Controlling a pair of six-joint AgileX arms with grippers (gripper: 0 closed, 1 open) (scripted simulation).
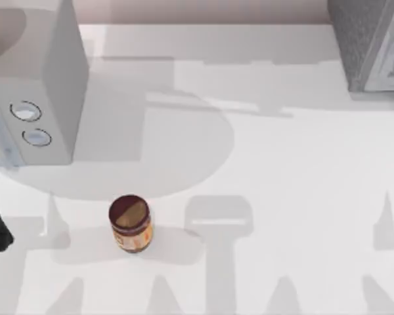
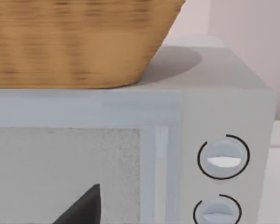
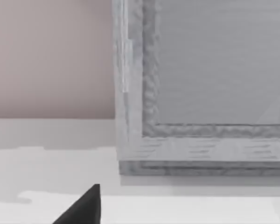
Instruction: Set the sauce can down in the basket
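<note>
A pale microwave [image 1: 36, 85] with two round dials [image 1: 26, 111] fills the top view's 10 o'clock corner, a wicker basket [image 2: 79, 42] resting on its roof in the left wrist view, while a grey framed cabinet [image 1: 371, 42] sits at 1 o'clock, cut off by the frame edge. The sauce can [image 1: 130, 223] stands upright on the white surface [image 1: 282, 197] near 7 o'clock, long axis vertical, brown and dark-red top facing up, nothing touching it. A dark tip of the left end effector [image 2: 81, 207] and of the right end effector [image 3: 81, 207] pokes into each wrist view, and I cannot tell whether either is apart or together.
</note>
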